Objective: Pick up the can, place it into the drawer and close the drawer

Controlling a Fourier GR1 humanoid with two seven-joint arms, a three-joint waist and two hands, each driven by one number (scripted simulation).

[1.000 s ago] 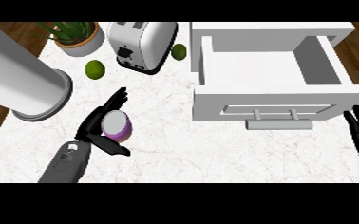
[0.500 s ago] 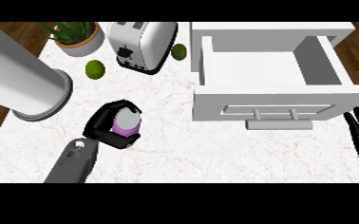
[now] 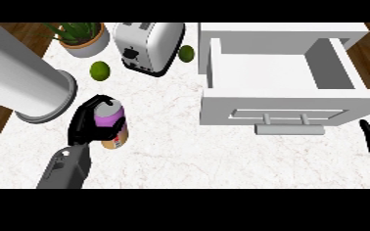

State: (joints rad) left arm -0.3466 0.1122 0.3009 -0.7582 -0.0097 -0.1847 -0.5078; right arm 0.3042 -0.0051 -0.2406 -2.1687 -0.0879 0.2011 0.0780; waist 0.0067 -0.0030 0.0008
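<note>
The white, box-shaped drawer (image 3: 278, 73) stood open well to the right, so a lift and carry across the marbled counter (image 3: 188, 147) was judged next. The purple-topped can (image 3: 112, 127) was gripped at the counter's left, the left hand (image 3: 85, 125) curled round it. Of the right hand (image 3: 365, 133) only a black sliver showed at the right edge, and its fingers could not be told.

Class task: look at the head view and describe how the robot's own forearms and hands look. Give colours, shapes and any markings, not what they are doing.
The left hand is glossy black, with slim curved fingers. Its forearm is a smooth grey rounded shell with a small pale spot near the wrist. No cables or lettering show. Of the right hand, only a thin black sliver shows at the view's right edge; its forearm is out of view.
</note>
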